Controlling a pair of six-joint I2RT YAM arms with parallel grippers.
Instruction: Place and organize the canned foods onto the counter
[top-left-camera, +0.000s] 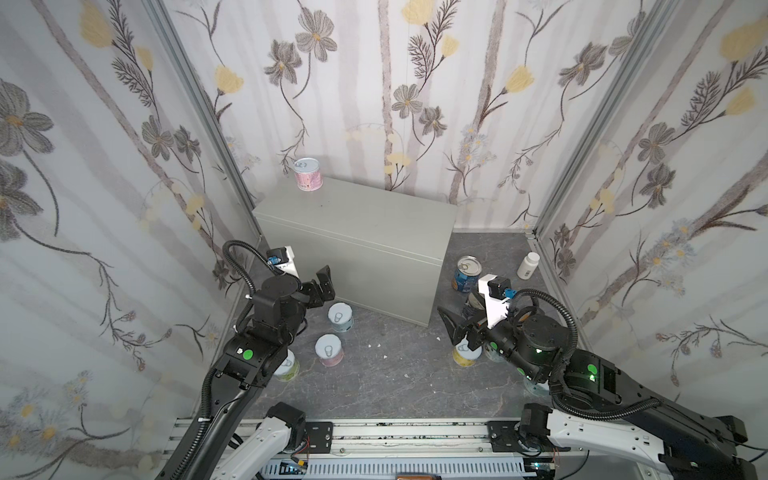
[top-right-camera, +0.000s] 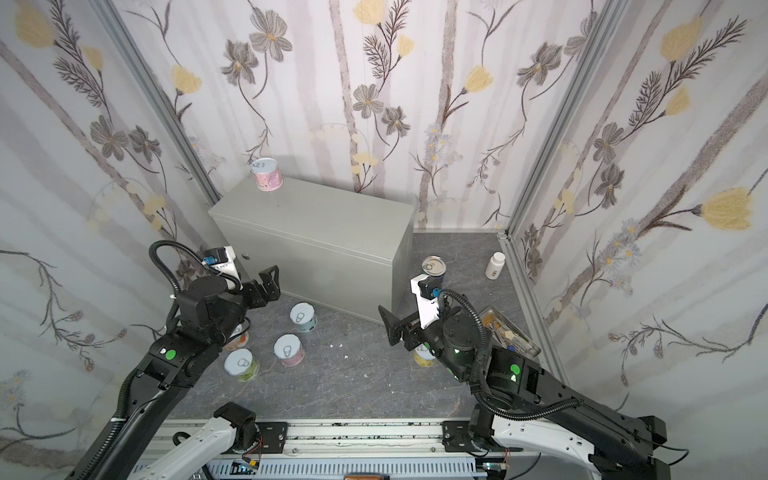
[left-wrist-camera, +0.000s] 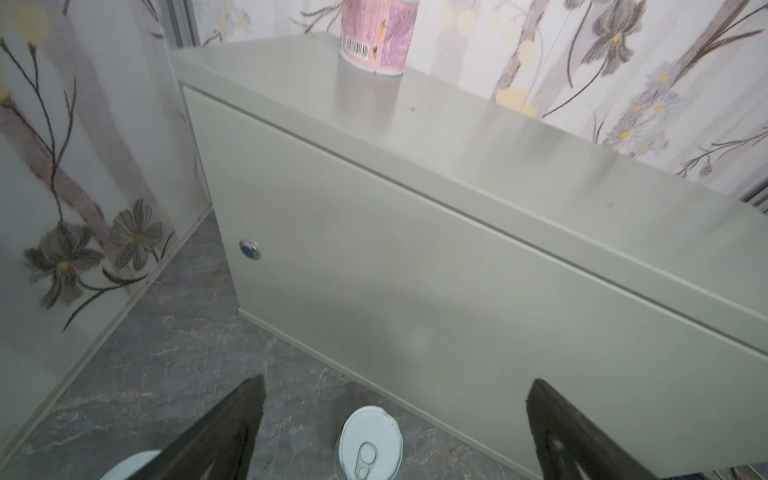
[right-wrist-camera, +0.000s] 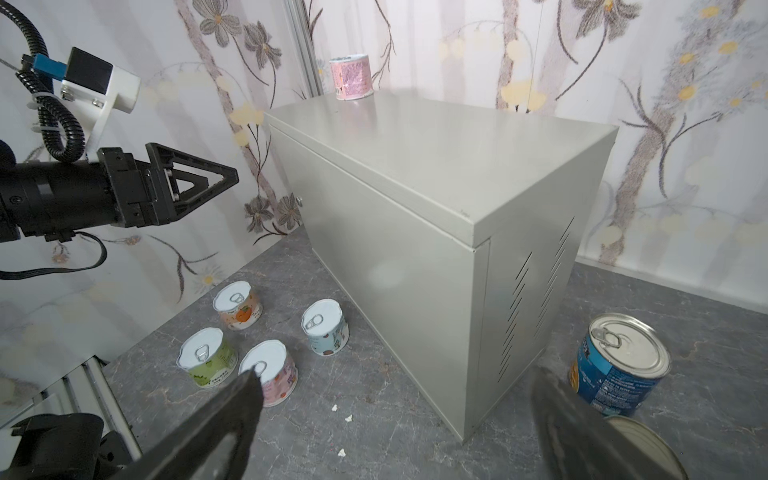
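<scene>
flowered wallpaper (top-left-camera: 374, 83) is lining the three walls of the booth, and a dark marbled floor (top-left-camera: 395, 382) is lying under both arms. the left gripper (top-left-camera: 325, 284) is hovering above the floor with its jaws spread wide and gripping nothing, pointing at the front of the counter (top-left-camera: 365, 216), which is standing just ahead of it. a pink can (top-left-camera: 308, 174) is sitting upright on the counter's top at a far corner, up and well beyond the left gripper. below this gripper and a little ahead, a pale blue can (top-left-camera: 340, 316) is standing on the floor close to the counter's front. a second pink can (top-left-camera: 329, 350), a green can (top-right-camera: 241, 365) and a peach can (right-wrist-camera: 238, 309) are standing behind and beneath it, near the arm. the right gripper (top-left-camera: 451, 328) is likewise hanging wide apart and empty, aiming at the counter's near corner just ahead of it. a yellow can (top-left-camera: 466, 355) is standing below and behind its fingers, partly hidden by the wrist. a tall blue can (top-left-camera: 466, 274) is standing on the floor ahead of the right gripper and to its outer side, beside the counter's vented end, and a white bottle (top-left-camera: 528, 266) is standing farther off beyond that. a further can (right-wrist-camera: 648, 444) is showing only its lid between the tall blue can and the right wrist.
</scene>
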